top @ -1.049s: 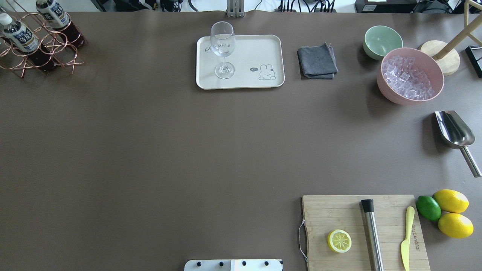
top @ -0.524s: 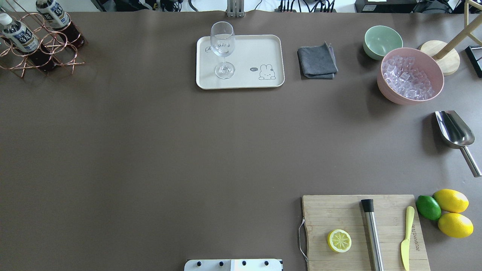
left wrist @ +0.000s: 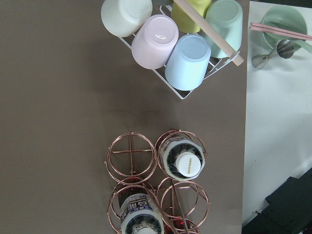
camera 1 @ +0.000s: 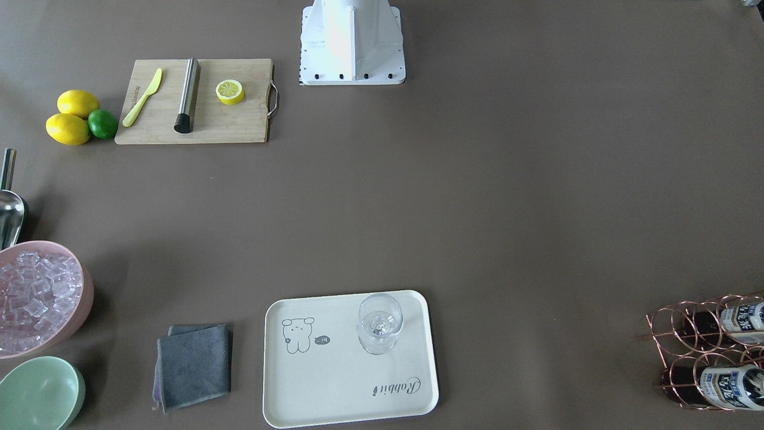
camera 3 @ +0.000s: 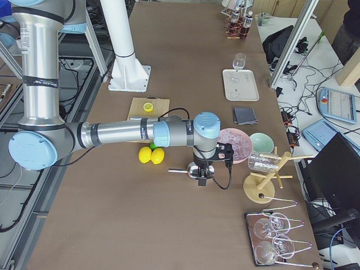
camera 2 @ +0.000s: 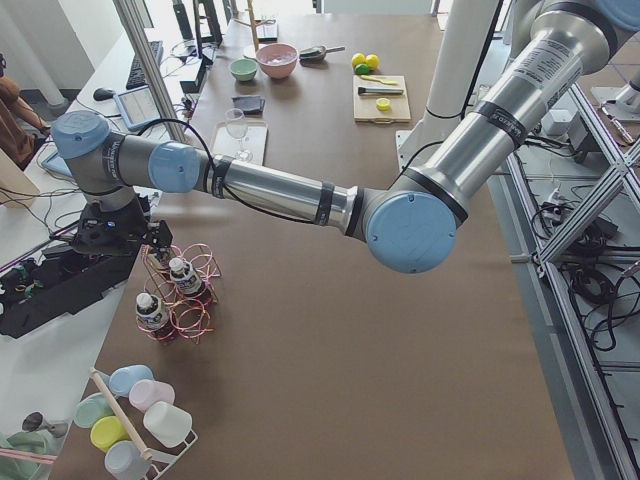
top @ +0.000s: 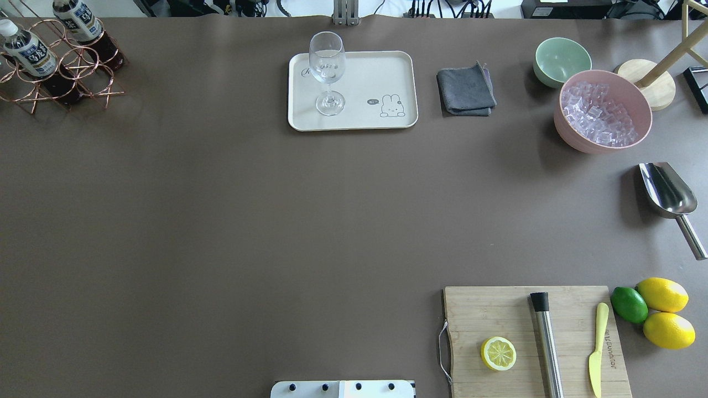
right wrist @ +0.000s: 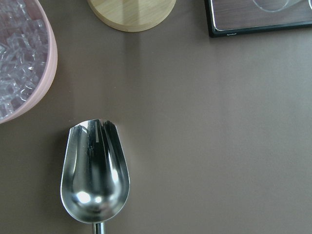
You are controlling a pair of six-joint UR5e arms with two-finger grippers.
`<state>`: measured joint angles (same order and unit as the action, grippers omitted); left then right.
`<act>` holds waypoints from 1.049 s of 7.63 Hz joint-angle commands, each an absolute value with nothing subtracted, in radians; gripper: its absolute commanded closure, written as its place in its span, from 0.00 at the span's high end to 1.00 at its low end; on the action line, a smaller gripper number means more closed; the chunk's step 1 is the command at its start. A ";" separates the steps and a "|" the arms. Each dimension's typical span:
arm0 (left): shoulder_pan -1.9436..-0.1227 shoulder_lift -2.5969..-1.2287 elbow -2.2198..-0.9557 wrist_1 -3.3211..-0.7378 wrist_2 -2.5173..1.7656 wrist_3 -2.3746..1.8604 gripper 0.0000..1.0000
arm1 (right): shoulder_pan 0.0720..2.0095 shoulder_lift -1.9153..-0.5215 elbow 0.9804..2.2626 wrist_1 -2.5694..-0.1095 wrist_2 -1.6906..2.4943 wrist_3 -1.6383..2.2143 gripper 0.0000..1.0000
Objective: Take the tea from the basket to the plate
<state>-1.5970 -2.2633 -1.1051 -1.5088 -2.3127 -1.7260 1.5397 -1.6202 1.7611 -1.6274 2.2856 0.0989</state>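
The copper wire basket [top: 91, 74] stands at the table's far left corner with tea bottles [top: 30, 52] [top: 77, 19] in its cells. In the left wrist view, looking straight down, one white-capped tea bottle [left wrist: 187, 164] stands upright in the basket [left wrist: 131, 158] and another [left wrist: 139, 217] is at the bottom edge. My left gripper [camera 2: 157, 245] hovers just above the basket [camera 2: 190, 305]; I cannot tell if it is open. The cream plate [top: 376, 72] [camera 1: 334, 388] holds only a stemmed glass [top: 327, 66]. My right gripper [camera 3: 202, 179] hangs over a steel scoop [right wrist: 95, 178]; I cannot tell its state.
A rack of pastel cups [left wrist: 168, 39] stands beside the basket. A grey cloth [top: 466, 89], a green bowl [top: 561, 61] and a pink bowl of ice [top: 603, 110] are right of the plate. A cutting board [top: 498, 315] with a lemon half, muddler and knife sits front right.
The nearer bottle and the basket's left side have not shifted in the overhead view. Everything else is still.
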 commanded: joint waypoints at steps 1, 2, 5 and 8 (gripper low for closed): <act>-1.550 -2.272 -1.075 -1.594 -2.269 -1.810 0.98 | 1.539 -1.621 1.772 -1.632 2.287 0.100 1.00; -1.539 -2.272 -1.075 -1.595 -2.269 -1.824 0.98 | 1.537 -1.621 1.772 -1.632 2.287 0.100 1.00; -1.499 -2.272 -1.074 -1.638 -2.267 -1.885 0.98 | 1.534 -1.621 1.769 -1.634 2.289 0.100 1.00; -1.480 -2.264 -1.077 -1.651 -2.269 -1.908 0.72 | 1.535 -1.653 1.773 -1.631 2.281 0.094 1.00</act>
<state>-1.4873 -2.2685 -1.0751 -1.6438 -2.2681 -1.8957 1.5341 -1.6283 1.7703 -1.6340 2.2855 0.0994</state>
